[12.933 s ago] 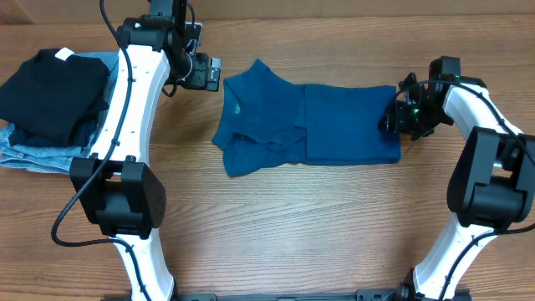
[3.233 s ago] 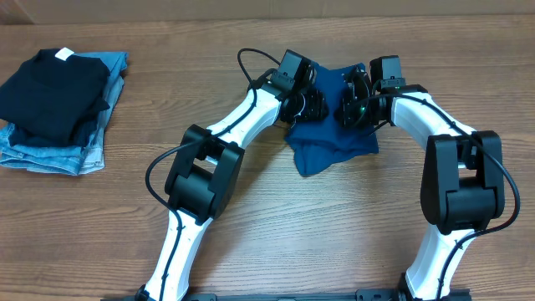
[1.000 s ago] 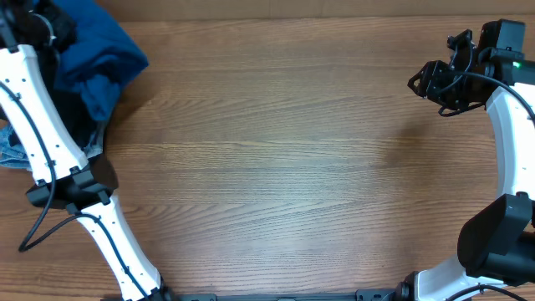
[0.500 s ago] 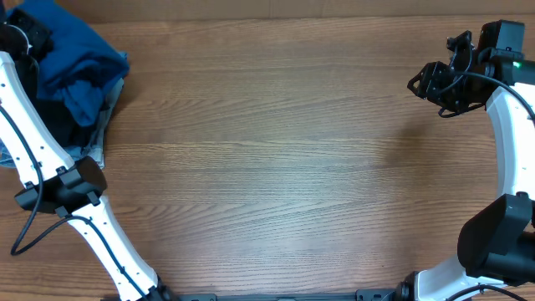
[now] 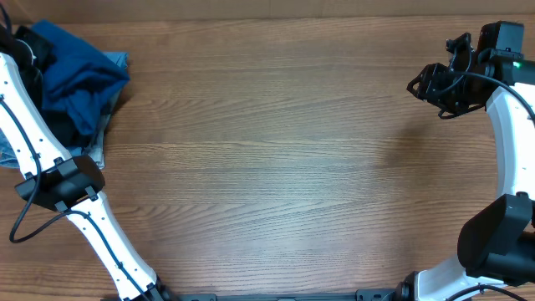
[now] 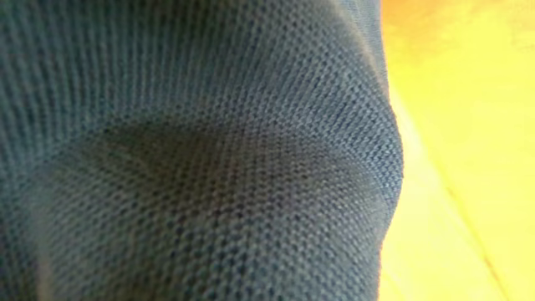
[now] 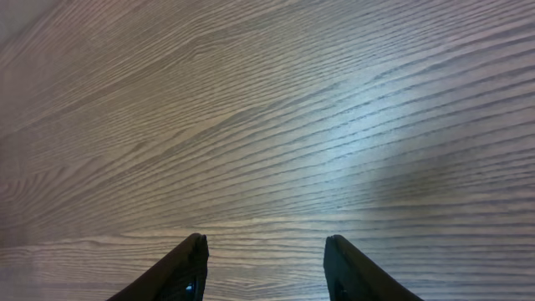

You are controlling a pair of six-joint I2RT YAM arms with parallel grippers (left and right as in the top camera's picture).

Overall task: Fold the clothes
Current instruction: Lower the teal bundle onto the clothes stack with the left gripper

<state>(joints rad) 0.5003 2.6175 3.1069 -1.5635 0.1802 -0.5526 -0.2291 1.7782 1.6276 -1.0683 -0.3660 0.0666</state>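
The clothes, a teal-blue shirt [image 5: 77,68], lie bunched in a heap at the table's far left, on top of a stack of other garments. Teal knit fabric [image 6: 201,150] fills almost the whole left wrist view and hides the jaws. My left arm [image 5: 25,117] reaches up along the left edge into the heap. Its gripper is buried in the fabric and shut on the shirt. My right gripper [image 5: 425,84] hangs at the far right above bare wood. It is open with nothing between its fingers [image 7: 266,238].
Under the shirt lies a black folded garment [image 5: 68,130], on light-blue jeans [image 5: 102,144] at the left edge. The wooden table [image 5: 276,159] stretches between the two arms. The right arm's base [image 5: 364,293] stands at the lower right.
The bunched shirt has shifted left and a little toward the far side with the left arm, settling over the stack. The right arm has risen.
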